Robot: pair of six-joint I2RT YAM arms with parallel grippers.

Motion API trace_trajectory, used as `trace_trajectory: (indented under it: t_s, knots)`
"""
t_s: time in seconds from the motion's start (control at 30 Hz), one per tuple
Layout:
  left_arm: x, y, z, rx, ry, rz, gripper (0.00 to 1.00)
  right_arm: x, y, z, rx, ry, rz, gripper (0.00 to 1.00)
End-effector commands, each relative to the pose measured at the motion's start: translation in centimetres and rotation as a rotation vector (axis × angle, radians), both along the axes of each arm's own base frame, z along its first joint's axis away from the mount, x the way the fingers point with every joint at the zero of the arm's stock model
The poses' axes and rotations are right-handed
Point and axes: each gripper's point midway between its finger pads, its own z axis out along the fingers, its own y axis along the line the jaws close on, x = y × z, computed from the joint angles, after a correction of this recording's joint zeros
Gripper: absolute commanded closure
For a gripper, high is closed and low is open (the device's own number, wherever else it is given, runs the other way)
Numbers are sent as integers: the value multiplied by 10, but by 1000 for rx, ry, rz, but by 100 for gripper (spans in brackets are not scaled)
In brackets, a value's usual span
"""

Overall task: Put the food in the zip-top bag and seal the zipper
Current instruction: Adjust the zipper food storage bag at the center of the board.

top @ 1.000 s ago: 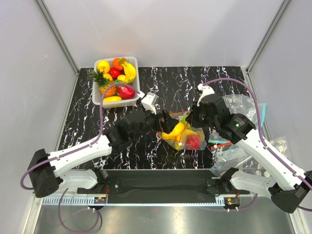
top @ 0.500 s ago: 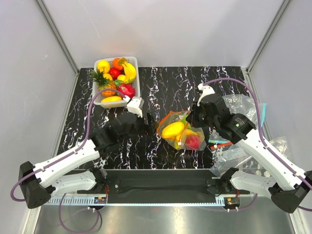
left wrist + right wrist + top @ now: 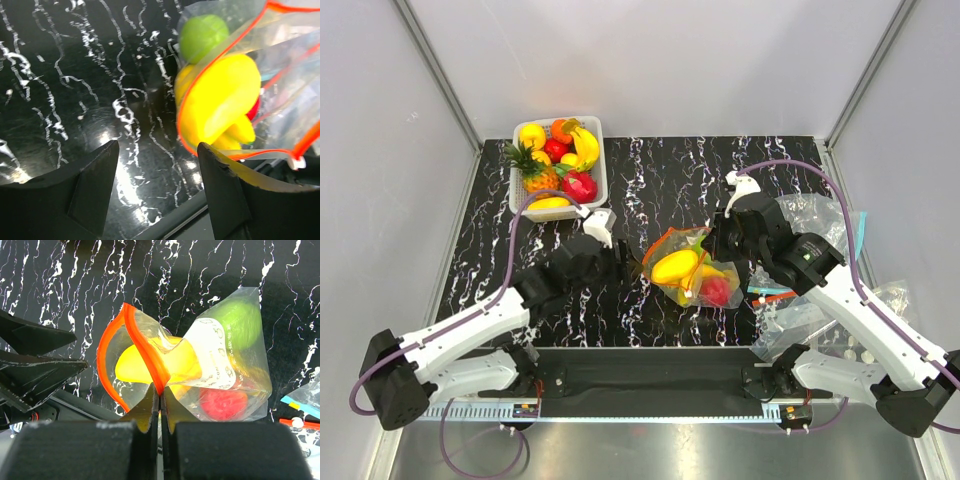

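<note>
One zipper point(image 3: 144, 352) clamped in right pincer point(image 3: 160, 391), left pincer point(image 3: 157, 147) apart, red fruit point(image 3: 223, 403) half-hidden.

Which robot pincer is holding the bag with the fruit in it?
The right pincer: it is shut on the orange-red zipper of the zip-top bag. The left pincer is open and holds nothing.

White basket point(image 3: 602, 165) at far left of black marbled table point(image 3: 670, 180), crumpled clear bags point(image 3: 815, 210) near its right edge
</note>
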Motion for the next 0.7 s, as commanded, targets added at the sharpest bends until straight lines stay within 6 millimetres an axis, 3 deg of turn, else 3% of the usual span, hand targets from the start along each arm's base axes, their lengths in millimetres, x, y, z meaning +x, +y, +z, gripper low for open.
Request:
trace_trajectory:
  t_s: [0.0, 0.23, 0.67]
  knots:
    - [3, -19, 26, -114, -40, -41, 32, 8, 1, 31, 66, -96, -22, 100]
    - [11, -31, 18, -112, -8, -38, 39, 8, 3, 31, 71, -96, -14, 100]
    - [21, -46, 12, -116, 3, -43, 70, 6, 4, 27, 72, -89, -2, 100]
